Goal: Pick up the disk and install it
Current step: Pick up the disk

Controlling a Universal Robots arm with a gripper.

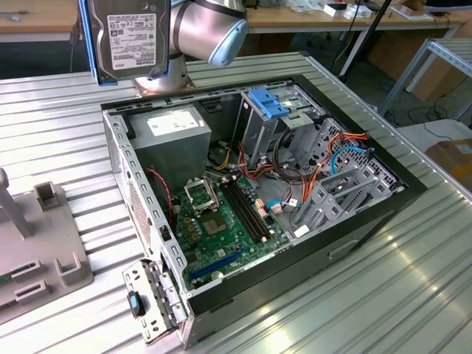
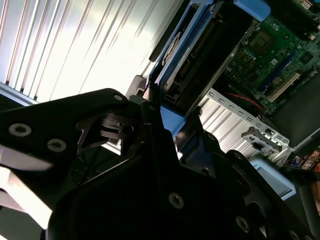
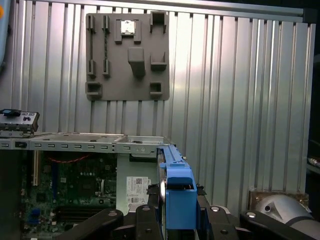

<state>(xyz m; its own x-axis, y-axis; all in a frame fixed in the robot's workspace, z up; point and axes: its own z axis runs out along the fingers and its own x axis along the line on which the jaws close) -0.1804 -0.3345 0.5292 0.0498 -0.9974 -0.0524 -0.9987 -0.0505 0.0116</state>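
Ribbed metal bench [image 1: 398, 295], open computer case [image 1: 354, 240] lying on it. Pickup looks done: my pincer [image 3: 179, 209] is clamped on the disk [image 1: 133, 37] at its blue rails. The disk hangs on edge above the case's far corner, clear of it. Install not yet done.

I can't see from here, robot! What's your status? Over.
Gripper shut on the disk. It hangs upright near the open computer case, not installed. Cables bunched inside the case.
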